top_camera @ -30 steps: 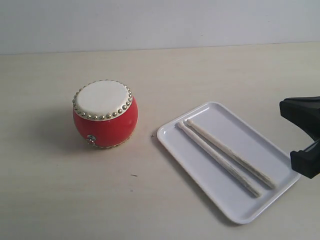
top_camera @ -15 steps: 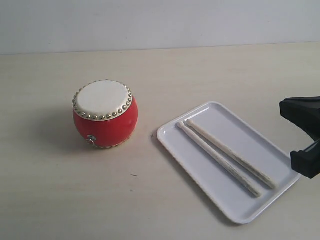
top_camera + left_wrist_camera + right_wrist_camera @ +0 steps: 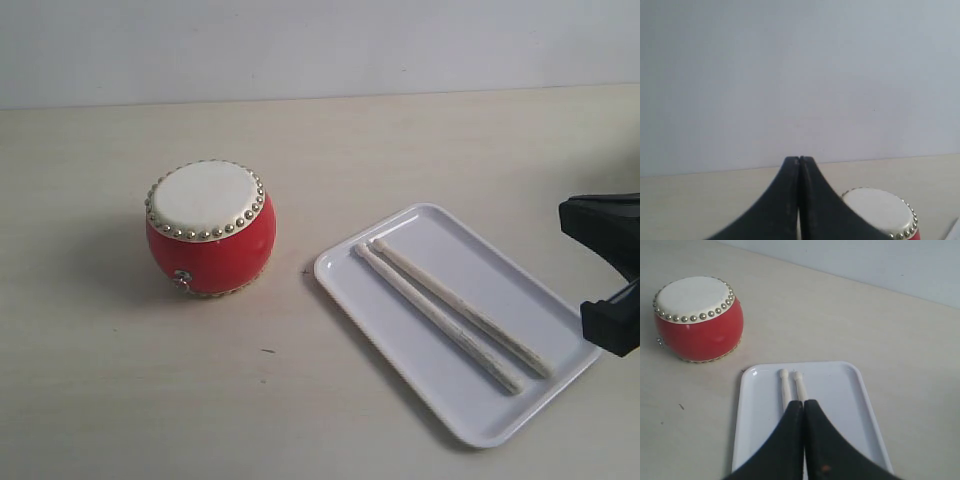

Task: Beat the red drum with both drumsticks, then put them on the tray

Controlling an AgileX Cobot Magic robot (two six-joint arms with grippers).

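Observation:
The red drum [image 3: 210,228] stands upright on the table's left, cream head up. Both drumsticks [image 3: 450,315] lie side by side inside the white tray [image 3: 480,265] on the right, tips toward the drum. My right gripper [image 3: 803,401] is shut and empty, hovering over the tray [image 3: 840,390], with the drumsticks' tips [image 3: 799,382] showing beyond its fingertips. In the exterior view only its black end [image 3: 605,225] shows at the right edge. My left gripper [image 3: 799,158] is shut and empty, with the drum [image 3: 880,210] beside and beyond it; it is out of the exterior view.
A pale wall [image 3: 320,45] runs behind the light wooden table [image 3: 400,150]. Bare tabletop lies between the drum and the tray and along the front.

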